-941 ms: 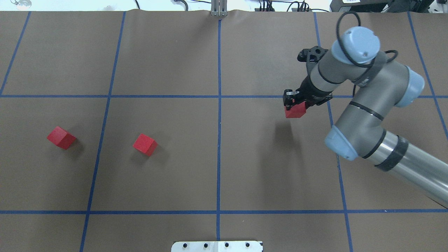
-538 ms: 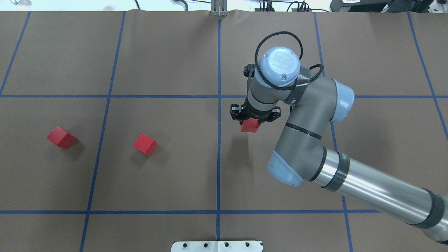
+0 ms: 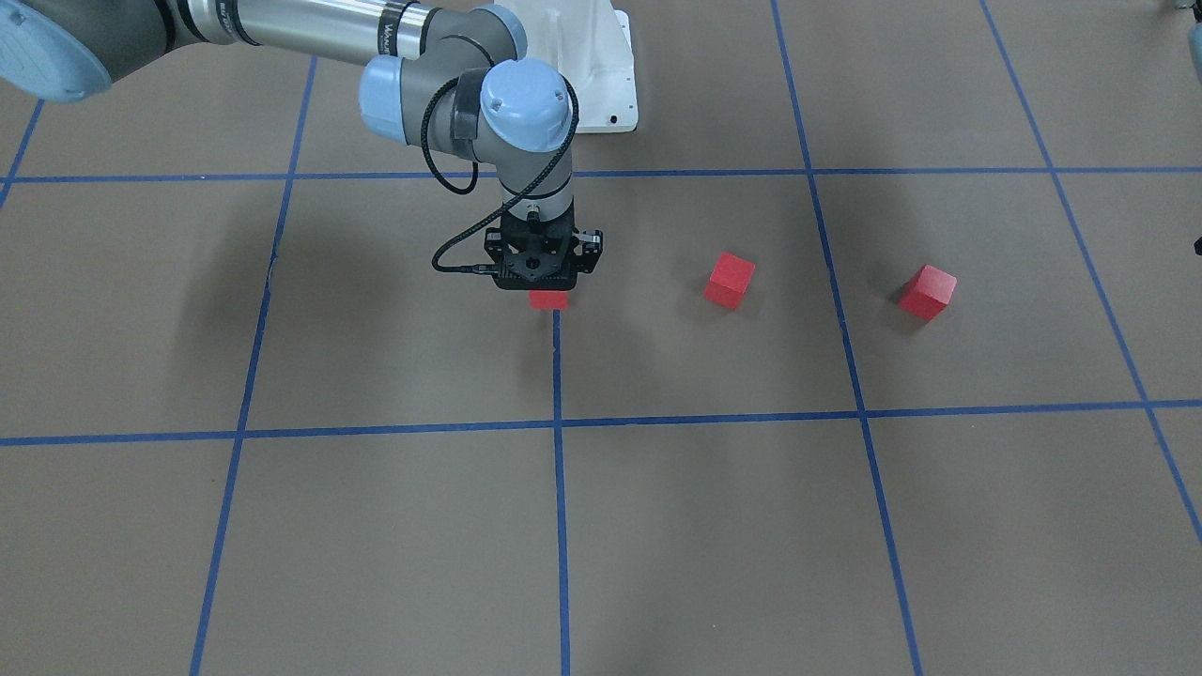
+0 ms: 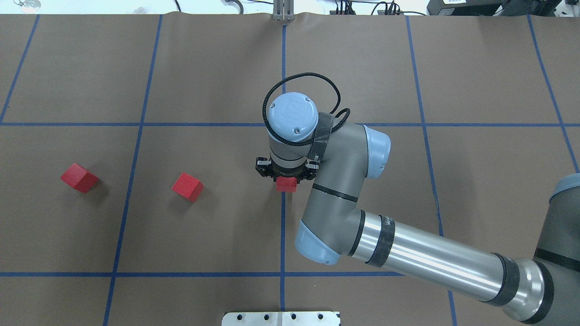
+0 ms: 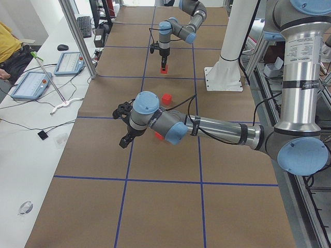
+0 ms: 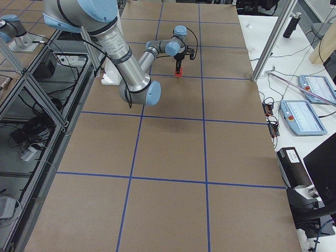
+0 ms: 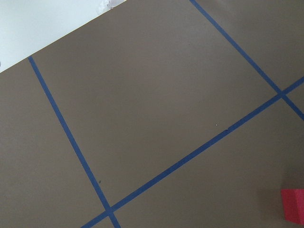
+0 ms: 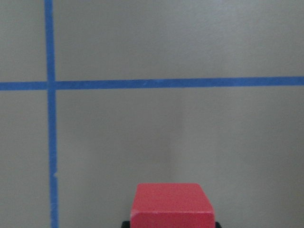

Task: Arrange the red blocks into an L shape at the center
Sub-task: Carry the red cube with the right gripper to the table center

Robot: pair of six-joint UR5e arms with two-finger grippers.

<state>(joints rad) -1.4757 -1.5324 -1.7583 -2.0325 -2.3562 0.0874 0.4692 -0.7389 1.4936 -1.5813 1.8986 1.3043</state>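
Nearest in the left side view, the left tool (image 5: 124, 140) hangs over the bench (image 4: 217, 226); apart or together, I cannot tell. Beyond lie the outer cube (image 4: 79, 177) and the inner cube (image 4: 187, 186), apart. Farthest, the right tool (image 4: 286, 180) is clamped on the third cube (image 4: 286, 184) over the centre line (image 4: 283, 226).
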